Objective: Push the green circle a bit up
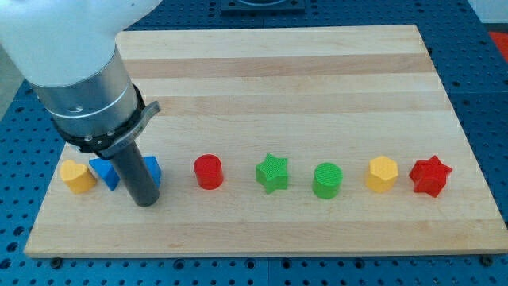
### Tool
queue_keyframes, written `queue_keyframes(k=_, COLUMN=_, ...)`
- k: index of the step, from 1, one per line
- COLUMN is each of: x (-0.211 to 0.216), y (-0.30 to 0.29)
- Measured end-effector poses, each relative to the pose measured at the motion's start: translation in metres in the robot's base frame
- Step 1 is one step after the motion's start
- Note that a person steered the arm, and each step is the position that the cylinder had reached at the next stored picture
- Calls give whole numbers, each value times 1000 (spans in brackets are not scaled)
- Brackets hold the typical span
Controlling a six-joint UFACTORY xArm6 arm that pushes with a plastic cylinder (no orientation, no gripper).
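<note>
The green circle (327,180) is a short green cylinder in a row of blocks across the lower part of the wooden board (317,79), right of centre. My tip (145,202) is far to its left, at the lower left of the board. The rod stands in front of two blue blocks, one (102,171) on its left and one (152,169) on its right, both partly hidden. The tip touches no green block.
The row reads from the view's left: a yellow block (78,176), the two blue blocks, a red cylinder (209,171), a green star (272,172), the green circle, a yellow hexagon (382,174), a red star (430,175).
</note>
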State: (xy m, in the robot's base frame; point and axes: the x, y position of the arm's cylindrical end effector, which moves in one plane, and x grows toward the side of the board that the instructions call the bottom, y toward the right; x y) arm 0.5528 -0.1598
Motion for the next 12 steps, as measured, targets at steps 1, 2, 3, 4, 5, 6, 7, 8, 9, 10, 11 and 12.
queue_keyframes(k=1, x=-1, y=3)
queue_keyframes(k=2, x=1, y=24)
queue_keyframes(k=3, x=2, y=37)
queue_keyframes(k=4, x=16, y=44)
queue_keyframes(k=5, x=56, y=45)
queue_keyframes(k=6, x=65, y=62)
queue_keyframes(k=7, x=65, y=105)
queue_keyframes(k=8, x=64, y=138)
queue_keyframes(k=9, x=61, y=168)
queue_keyframes(k=10, x=49, y=185)
queue_keyframes(k=11, x=36, y=194)
queue_keyframes(k=12, x=36, y=219)
